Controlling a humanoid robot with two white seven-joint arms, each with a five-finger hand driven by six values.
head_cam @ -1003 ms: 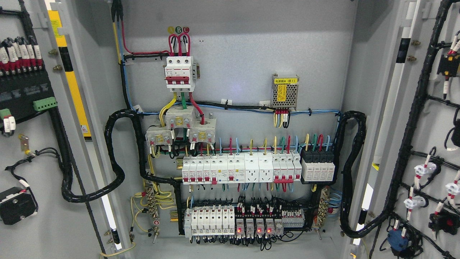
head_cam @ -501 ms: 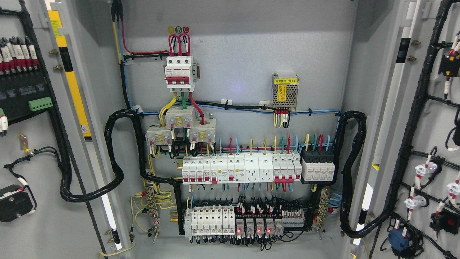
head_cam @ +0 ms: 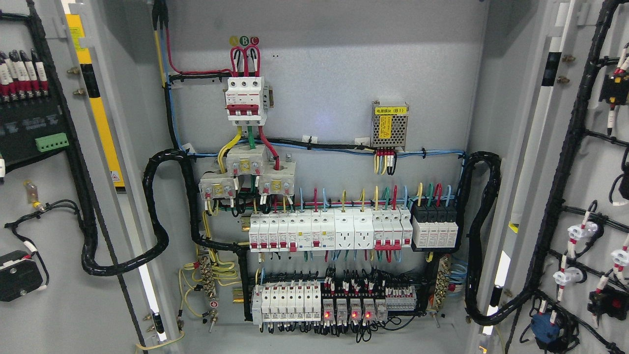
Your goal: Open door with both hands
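Neither hand shows anywhere in my head camera view, so I cannot tell whether either one is spread, curled, or gripping a door edge. What I see is an electrical cabinet with both doors swung wide: the left door (head_cam: 44,196) fills the left edge of the view, its inner face carrying black terminal blocks and a green connector (head_cam: 51,142), and the right door (head_cam: 594,172) fills the right edge, its inner face lined with black cable runs and white clips. Between them the back panel (head_cam: 344,73) is fully exposed, with a red and white 3-pole breaker (head_cam: 244,101) at upper centre, a small mesh power supply (head_cam: 389,125) to its right, a row of white breakers (head_cam: 329,231) lower down, and several relays (head_cam: 351,310) with red lights lit along the bottom. I judge the opening nearly or fully done. My worry is the thick black harness loops (head_cam: 157,216) bridging each door to the cabinet: pushing a door further could strain them. With lights lit, the panel may be live, so a hand drifting inward unseen could strike wiring.
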